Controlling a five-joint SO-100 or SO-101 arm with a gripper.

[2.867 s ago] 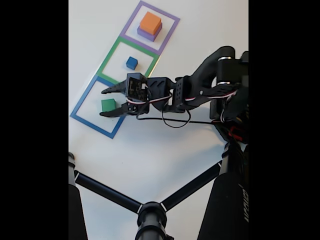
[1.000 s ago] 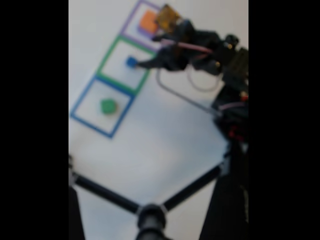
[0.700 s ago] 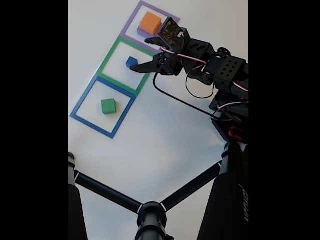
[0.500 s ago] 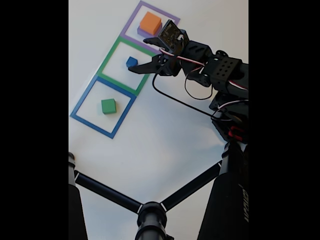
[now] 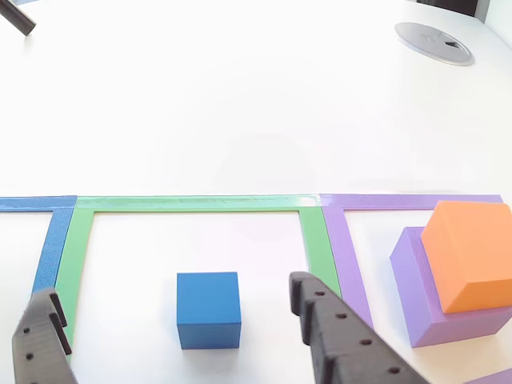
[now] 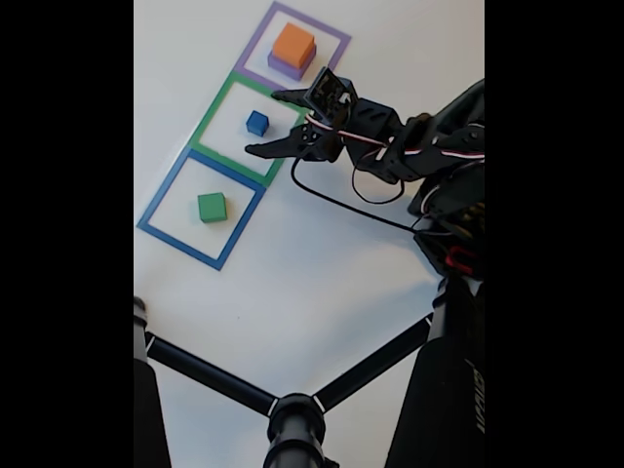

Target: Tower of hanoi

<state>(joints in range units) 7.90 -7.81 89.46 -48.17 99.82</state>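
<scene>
A small blue cube (image 5: 208,310) (image 6: 257,123) rests inside the green tape outline (image 5: 192,204). My gripper (image 5: 169,288) (image 6: 262,123) is open, one finger on each side of the cube and neither touching it. In the other view the cube lies between the fingertips (image 5: 308,300). The orange block (image 5: 472,252) (image 6: 293,44) is stacked on the wider purple block (image 5: 416,300) (image 6: 283,68) inside the purple tape outline. The green block (image 6: 212,207) lies alone in the blue tape outline (image 6: 156,210).
Black tripod legs (image 6: 292,419) cross the near part of the table in the fixed view. A black cable (image 6: 341,203) loops under the arm. A grey round disc (image 5: 436,40) is set in the table far behind the outlines.
The gripper left the green block in the blue outline and swung over to the green outline. In the last half second it came down with its open fingers around the blue cube.
</scene>
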